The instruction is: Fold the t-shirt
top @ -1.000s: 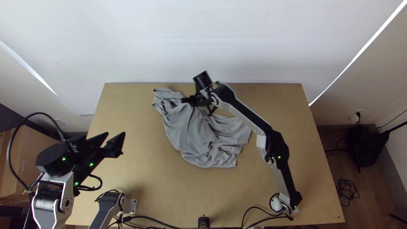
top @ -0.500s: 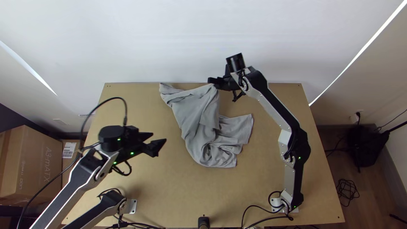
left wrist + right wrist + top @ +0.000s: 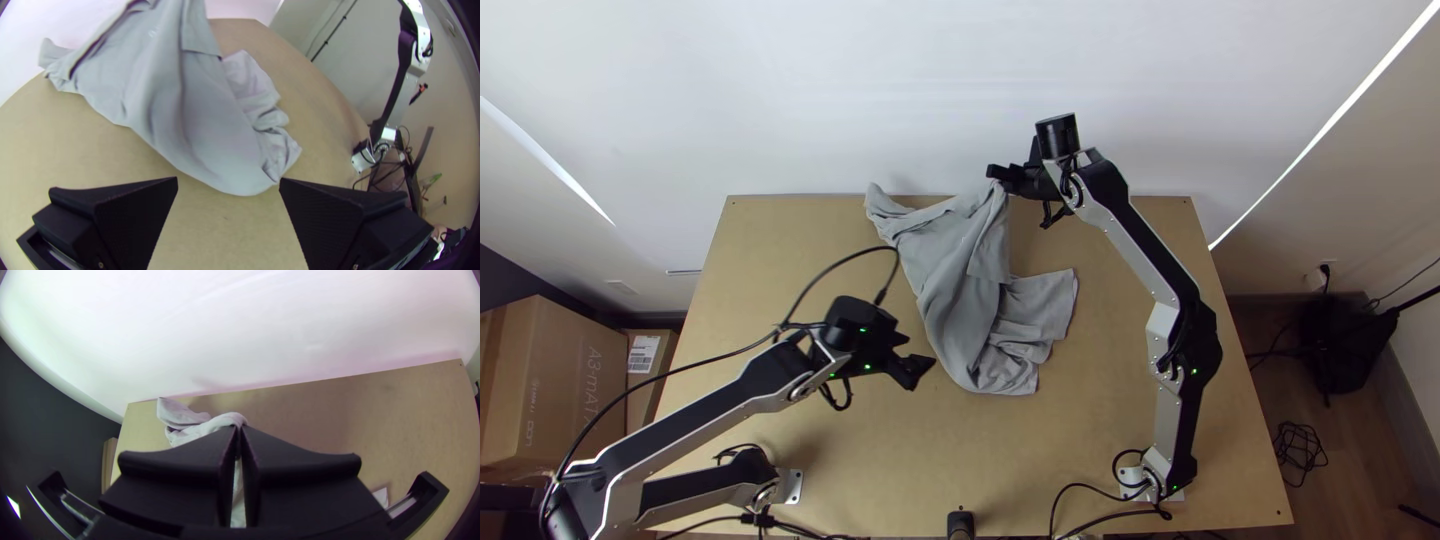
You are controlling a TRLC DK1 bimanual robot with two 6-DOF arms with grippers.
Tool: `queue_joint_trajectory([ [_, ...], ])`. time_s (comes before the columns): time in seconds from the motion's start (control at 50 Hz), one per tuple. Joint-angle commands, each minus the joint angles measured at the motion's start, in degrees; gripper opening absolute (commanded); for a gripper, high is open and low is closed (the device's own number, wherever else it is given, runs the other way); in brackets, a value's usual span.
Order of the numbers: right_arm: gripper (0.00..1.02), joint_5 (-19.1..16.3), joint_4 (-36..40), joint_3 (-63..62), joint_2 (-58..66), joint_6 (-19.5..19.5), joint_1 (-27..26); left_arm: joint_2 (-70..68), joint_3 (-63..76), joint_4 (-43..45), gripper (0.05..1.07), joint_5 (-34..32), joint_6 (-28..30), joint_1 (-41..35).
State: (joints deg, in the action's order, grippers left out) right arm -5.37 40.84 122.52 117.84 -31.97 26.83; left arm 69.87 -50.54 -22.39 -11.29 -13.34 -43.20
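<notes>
While the right gripper [image 3: 996, 176] has its fingers closed on an upper edge of the grey t-shirt [image 3: 960, 270], the cloth hangs from them in long folds and slopes down to the table [image 3: 880, 450], where its near end lies bunched and wrinkled. Another corner of the shirt pokes out to the left by the table's far edge. The left gripper [image 3: 918, 358] holds its fingers wide apart just beside the shirt's left side, with no cloth between them.

The table is light wood, set against a white wall [image 3: 960, 90]. Cardboard boxes [image 3: 555, 375] stand to the left, and a tangle of black cable [image 3: 1300, 450] lies on the floor to the right.

Compared with half a second ago, the left gripper has come in toward the shirt, and the right one has shifted slightly up and rightward in the top view, drawing the held cloth along; the bunched end stays put.
</notes>
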Motion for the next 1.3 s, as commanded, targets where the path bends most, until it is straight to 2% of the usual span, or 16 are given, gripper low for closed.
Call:
queue_joint_trajectory([
  [0.0, 0.02, 0.88, -2.34, -2.28, -2.62, -1.43, -0.99, 4.93, -4.04, 1.39, 1.03, 0.13, -1.6, -3.56],
  [0.42, 0.02, 1.5, -5.33, -4.57, -2.7, -0.99, -2.4, 22.42, -14.85, 3.58, 1.03, 0.48, -4.32, -10.59],
  [0.64, 0.02, 1.5, -5.33, -5.54, -4.99, -0.99, -3.27, 32.35, -17.31, 6.13, 1.0, 9.88, -3.18, -11.91],
  [0.72, 0.02, 1.5, -5.33, -6.5, -6.66, -0.91, -3.54, 33.93, -17.13, 7.36, 0.8, 12.08, -3.09, -11.73],
  [0.78, 0.02, 1.41, -5.33, -7.38, -8.15, -1.08, -3.89, 33.58, -15.2, 11.05, 0.7, 11.99, -2.3, -11.56],
  [0.8, 0.02, 1.41, -5.24, -7.73, -8.86, -1.17, -3.98, 33.32, -14.41, 12.29, 0.62, 11.99, -2.3, -11.47],
  [0.84, 0.02, 1.41, -5.33, -8.7, -9.91, -1.26, -4.24, 33.23, -13.62, 13.43, 0.37, 12.96, -2.65, -11.47],
  [0.86, 0.02, 1.41, -5.33, -9.23, -10.53, -1.26, -4.33, 33.14, -13.35, 13.43, 0.29, 14.45, -2.74, -11.47],
  [0.9, 0.02, 1.41, -5.42, -10.37, -11.58, -1.26, -4.68, 32.79, -13.09, 13.52, 0.2, 15.95, -2.48, -11.38],
  [1.0, 0.02, 1.41, -7.97, -15.12, -14.13, -1.43, -5.82, 30.24, -12.65, 11.76, 0.18, 15.95, -2.3, -9.09],
  [1.06, 0.02, 1.41, -9.99, -18.46, -15.54, -1.43, -6.61, 27.43, -11.86, 10.97, 0.08, 15.77, -1.42, -7.25],
  [1.28, 0.02, 1.41, -15.79, -28.12, -18.7, -1.52, -9.51, 18.29, -9.4, 5.43, 0.08, 12.78, 3.59, 3.56],
])
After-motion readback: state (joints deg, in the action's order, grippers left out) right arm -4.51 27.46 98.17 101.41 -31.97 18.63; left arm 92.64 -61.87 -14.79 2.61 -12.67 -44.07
